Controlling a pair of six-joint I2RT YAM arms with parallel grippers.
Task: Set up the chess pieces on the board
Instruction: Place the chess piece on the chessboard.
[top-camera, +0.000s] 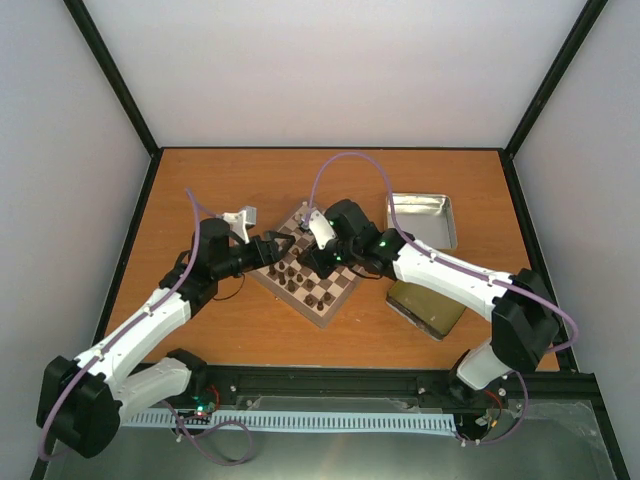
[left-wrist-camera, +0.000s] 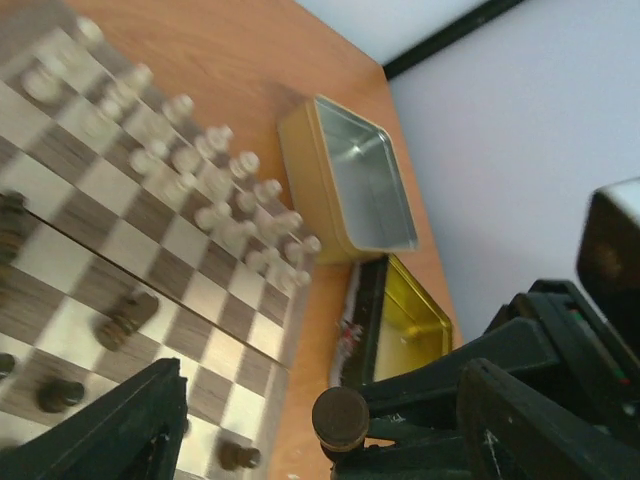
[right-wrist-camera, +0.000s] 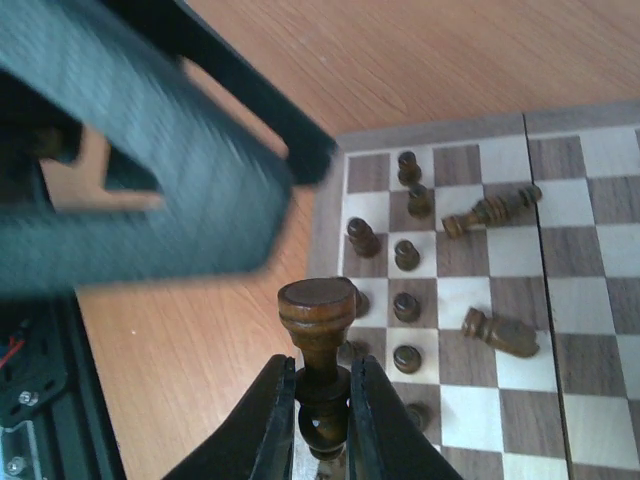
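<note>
My right gripper (right-wrist-camera: 322, 400) is shut on the stem of a dark brown chess piece (right-wrist-camera: 318, 310), held with its round base (left-wrist-camera: 340, 417) facing the left wrist camera. My left gripper (left-wrist-camera: 325, 395) stands open on either side of that piece, its fingers (left-wrist-camera: 130, 430) clear of it. Both grippers meet over the board (top-camera: 320, 318), the left gripper (top-camera: 280, 246) and the right gripper (top-camera: 311, 262) close together. Several dark pieces (right-wrist-camera: 406, 307) stand on the board (right-wrist-camera: 590, 330) near its edge. Two lie on their sides (right-wrist-camera: 490, 211). Cream chessmen (left-wrist-camera: 200, 170) fill the far rows.
An open silver-lined tin (top-camera: 422, 218) sits right of the board, and a gold-lined tin (top-camera: 425, 305) lies nearer the front. In the left wrist view, the silver tin (left-wrist-camera: 350, 180) and the gold tin (left-wrist-camera: 410, 320) are beyond the board's corner. Black frame rails border the table.
</note>
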